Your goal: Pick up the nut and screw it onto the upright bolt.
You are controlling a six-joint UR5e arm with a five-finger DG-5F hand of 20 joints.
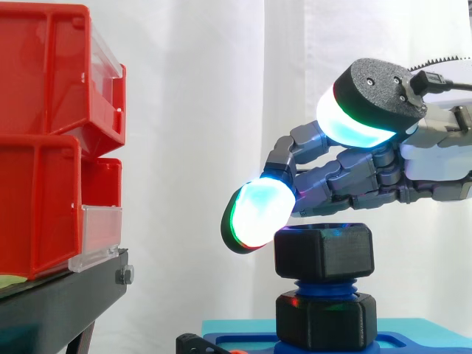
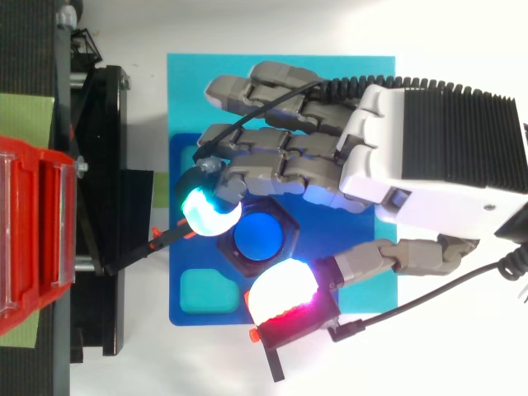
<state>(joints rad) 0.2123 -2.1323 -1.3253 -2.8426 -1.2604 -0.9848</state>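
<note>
Status: hand (image 2: 445,140) sits over the nut (image 1: 324,252), fingers loosely bent, not clamped on anything. The nut is already on the upright bolt (image 2: 257,237), at the top of the blue thread. Bare thread shows below it, down to a 2nd black hex collar (image 1: 326,318) at the bolt's foot.

Nut vs fingers:
- 1 finger pad (image 1: 258,214) (cyan-white, green rim) is against the nut's upper corner, on the side away from the palm. In the side view its lower end dips just below the nut's top face. It looks like touching; can't tell if it presses.
- Thumb pad (image 1: 361,118) (white-cyan from the side, red edge from above) is on the opposite side of the nut. The side view puts it clearly higher than the nut's top face, apart from it. From above it overlaps the nut's edge.
- So from above the nut lies between that finger pad and the thumb pad. It is lower than the thumb pad and level with the finger pad's lower end.
- The other fingers lie bent beside the nut, on the side away from the thumb, with no contact seen.

The bolt stands on a dark blue base (image 2: 206,318) on a light blue plate (image 2: 186,91), under the fingers. Red bins (image 1: 44,147) on a black stand (image 1: 59,302) are beyond the fingertips, well apart.
</note>
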